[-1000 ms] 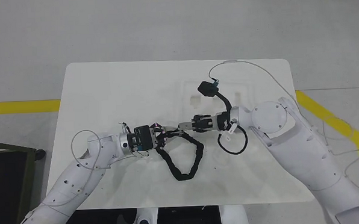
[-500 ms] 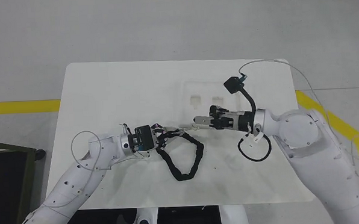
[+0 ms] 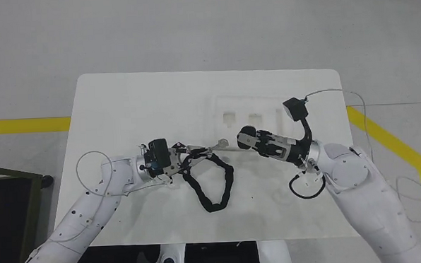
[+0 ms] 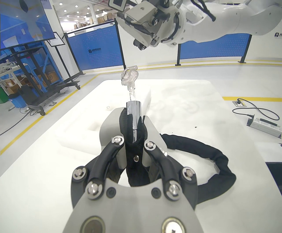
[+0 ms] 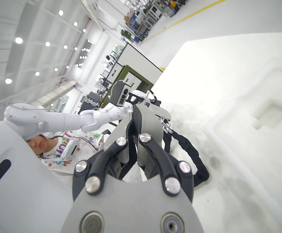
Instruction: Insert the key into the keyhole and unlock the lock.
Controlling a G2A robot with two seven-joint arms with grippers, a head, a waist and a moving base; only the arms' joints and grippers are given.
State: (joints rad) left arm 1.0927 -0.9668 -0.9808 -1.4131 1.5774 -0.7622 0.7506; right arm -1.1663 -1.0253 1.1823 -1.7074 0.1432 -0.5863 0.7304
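Note:
A black sleeved chain lock lies in a loop on the white table. My left gripper is shut on the lock's body, just behind its chrome cylinder. The silver key sticks out of that cylinder, seated in the keyhole, and nothing holds it. In the top view the key points toward my right gripper, which hovers a short way off it. The right gripper has its fingers shut together with nothing between them. From the left wrist it hangs above and beyond the key.
A white foam tray with shallow recesses sits on the far side of the table, behind the right gripper. A thin cable arcs from the right wrist camera. The chain's loop trails over the table beside the left gripper.
The right gripper has let go of the key and drawn back to the right, leaving it in the lock. The left gripper still holds the lock and has turned slightly.

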